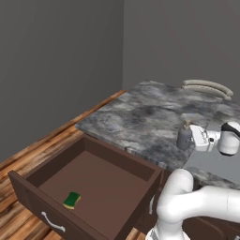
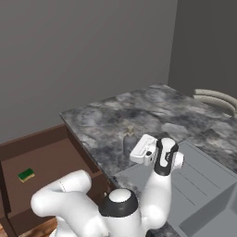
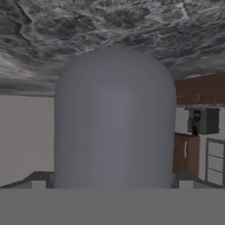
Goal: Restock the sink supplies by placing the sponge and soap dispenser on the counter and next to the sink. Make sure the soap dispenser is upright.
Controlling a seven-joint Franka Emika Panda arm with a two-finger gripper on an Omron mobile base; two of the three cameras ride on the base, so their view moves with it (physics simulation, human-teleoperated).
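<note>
Grey bottle: the small rounded grey soap dispenser [image 1: 184, 137] with a narrow tan pump nozzle is seen standing on the dark grey marbled stone counter [image 1: 140, 112], just beside the near corner of the light grey ribbed sink [image 2: 203, 185].
Bottle axis: the long axis is held vertical in both base views, with the nozzle pointing up; in the hand view the body [image 3: 115, 118] appears rolled by the camera, its rounded end towards the top of the view.
End effector: the white two-finger gripper [image 1: 196, 138] is laid level at the bottle's body; the jaws are closed on either side of the body. The bottle is judged held.
Sponge: the small flat green sponge [image 1: 71, 200] with a yellow layer is seen lying flat on the floor of the open brown wooden drawer [image 1: 98, 180], near its front left corner and well apart from the counter.
Done: the dispenser is judged to be held upright next to the sink.
Left: the dispenser has yet to be let go, and the sponge has yet to be lifted from the drawer and set on the counter by the sink.
</note>
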